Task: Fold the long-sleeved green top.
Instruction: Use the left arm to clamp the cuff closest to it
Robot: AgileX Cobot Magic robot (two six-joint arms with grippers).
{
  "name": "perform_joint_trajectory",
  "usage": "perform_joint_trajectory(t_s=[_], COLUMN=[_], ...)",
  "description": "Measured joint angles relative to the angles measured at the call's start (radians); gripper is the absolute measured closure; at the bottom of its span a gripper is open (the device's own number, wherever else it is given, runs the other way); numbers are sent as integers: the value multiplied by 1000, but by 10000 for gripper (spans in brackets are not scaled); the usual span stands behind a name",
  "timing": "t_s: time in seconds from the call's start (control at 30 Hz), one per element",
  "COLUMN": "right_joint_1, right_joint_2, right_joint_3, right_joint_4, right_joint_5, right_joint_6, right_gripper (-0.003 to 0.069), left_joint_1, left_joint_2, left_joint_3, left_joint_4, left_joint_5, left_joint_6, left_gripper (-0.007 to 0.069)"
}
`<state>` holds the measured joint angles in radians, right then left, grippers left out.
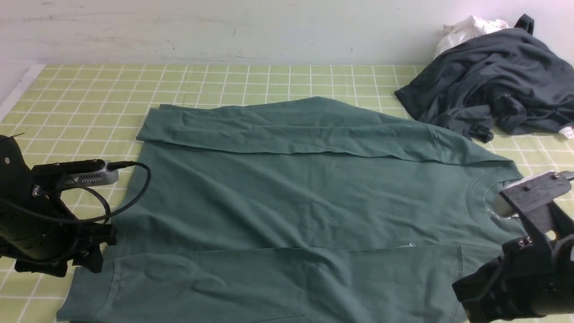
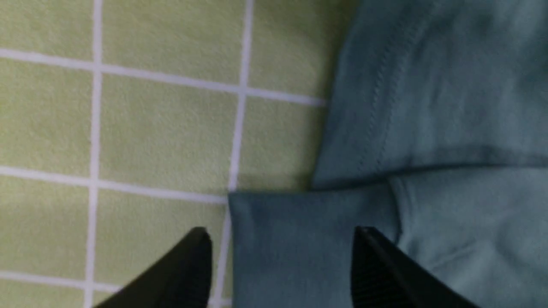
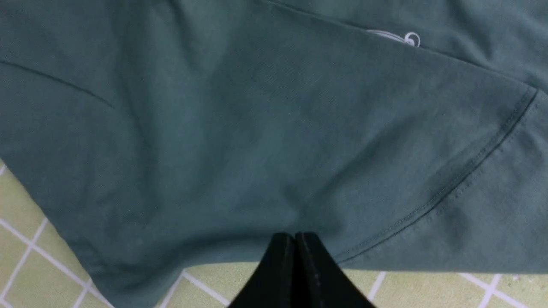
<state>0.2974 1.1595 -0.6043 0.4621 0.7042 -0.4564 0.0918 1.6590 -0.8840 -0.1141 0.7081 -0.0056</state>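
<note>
Desk (image 1: 89, 89) scene: green long-sleeved top (image 1: 291, 202) lies flat, both sleeves folded inward; left tool (image 2: 280, 239) wide over a cuff; right tool (image 3: 294, 237) pressed together at the cloth's edge; dark grey garment (image 1: 493, 85) and white cloth (image 1: 466, 29) heaped far right.

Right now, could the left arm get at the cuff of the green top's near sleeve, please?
Probably yes: the left claw hangs open directly over the sleeve cuff of the green long-sleeved top, with nothing between them.

Pale wall (image 1: 224, 27) behind green gridded tabletop (image 1: 269, 80)
</note>
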Motion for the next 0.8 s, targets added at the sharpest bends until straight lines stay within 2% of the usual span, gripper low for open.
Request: perform_joint_trajectory(t_s=[0.07, 0.17, 0.27, 0.4, 0.47, 0.8], right_joint_1=[0, 0, 0, 0, 0, 0], right_joint_2=[0, 0, 0, 0, 0, 0], right_joint_3=[0, 0, 0, 0, 0, 0], right_joint_4=[9, 14, 16, 17, 17, 17], right_joint_5=[-3, -11, -25, -45, -49, -61], right_joint_6=[-11, -13, -14, -14, -14, -14], right_gripper=[675, 675, 675, 675, 675, 675], left_joint_1=[2, 2, 3, 1, 1, 1], left_joint_2=[31, 67, 77, 55, 17, -226], left_joint_3=[-13, -16, -25, -25, -24, -148], left_joint_4=[-7, -12, -29, -43, -41, -40], left_joint_5=[-1, -2, 6, 41, 62, 71], left_joint_6=[0, 6, 25, 47, 71, 149], left_gripper=[131, 129, 253, 532, 571, 573])
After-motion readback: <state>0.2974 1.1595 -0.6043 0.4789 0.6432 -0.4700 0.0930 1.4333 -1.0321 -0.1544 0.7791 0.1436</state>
